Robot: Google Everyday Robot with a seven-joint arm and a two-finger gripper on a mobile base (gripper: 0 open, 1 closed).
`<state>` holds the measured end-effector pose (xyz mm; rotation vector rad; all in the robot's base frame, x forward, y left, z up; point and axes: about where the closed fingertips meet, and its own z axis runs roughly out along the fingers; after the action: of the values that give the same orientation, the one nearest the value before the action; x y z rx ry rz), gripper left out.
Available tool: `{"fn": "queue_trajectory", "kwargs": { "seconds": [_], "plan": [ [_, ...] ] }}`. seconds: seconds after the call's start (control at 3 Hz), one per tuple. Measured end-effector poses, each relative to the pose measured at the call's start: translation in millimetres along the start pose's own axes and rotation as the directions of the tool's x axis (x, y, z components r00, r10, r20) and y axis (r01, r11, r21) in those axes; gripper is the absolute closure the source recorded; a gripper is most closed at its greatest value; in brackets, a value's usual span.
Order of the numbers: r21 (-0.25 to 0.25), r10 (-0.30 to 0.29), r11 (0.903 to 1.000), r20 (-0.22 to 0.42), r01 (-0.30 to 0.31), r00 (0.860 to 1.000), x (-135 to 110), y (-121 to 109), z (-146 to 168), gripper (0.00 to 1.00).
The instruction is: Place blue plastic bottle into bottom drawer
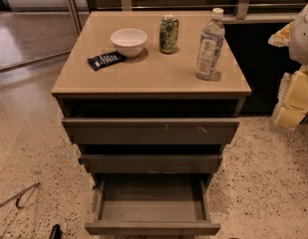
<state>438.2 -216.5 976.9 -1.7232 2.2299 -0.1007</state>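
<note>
Speckled floor (273,183) surrounds a tan worktop (153,76) that carries a round white bowl (128,41), a flat dark packet (105,60) and a green patterned can (169,34). The tall bluish clear plastic bottle (210,46), with a white cap, stands upright near the right edge. The deep grey bottom drawer (152,208) is pulled out and shows its bare floor. The pale yellow gripper (293,101) hangs to the right of the cabinet, and I cannot tell how its grip stands.

Tan cabinet top (153,78), four items on it. White bowl (128,41) at back left. Dark packet (105,60) lying flat just beside the bowl, nearer the left edge. Green can (169,33) upright at back centre. Blue plastic bottle (210,46) upright near the right edge, cap on. Gripper (293,103) hangs off to the right, apart from the top.
</note>
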Motion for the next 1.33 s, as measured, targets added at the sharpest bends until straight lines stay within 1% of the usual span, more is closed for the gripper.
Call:
{"fn": "queue_trajectory", "kwargs": {
  "seconds": [0.33, 0.67, 1.0, 1.33],
  "plan": [
    [0.0, 0.0, 1.0, 0.0, 0.0, 1.0, 0.0, -0.1, 0.1, 0.0],
    [0.007, 0.022, 0.9997, 0.022, -0.022, 1.0, -1.9, -41.1, 26.1, 0.0],
    [0.023, 0.042, 0.9988, 0.047, -0.043, 0.998, -7.2, -88.0, 42.5, 0.0],
    [0.023, 0.042, 0.9988, 0.048, -0.043, 0.998, -7.2, -88.1, 42.6, 0.0]
  ]
}}
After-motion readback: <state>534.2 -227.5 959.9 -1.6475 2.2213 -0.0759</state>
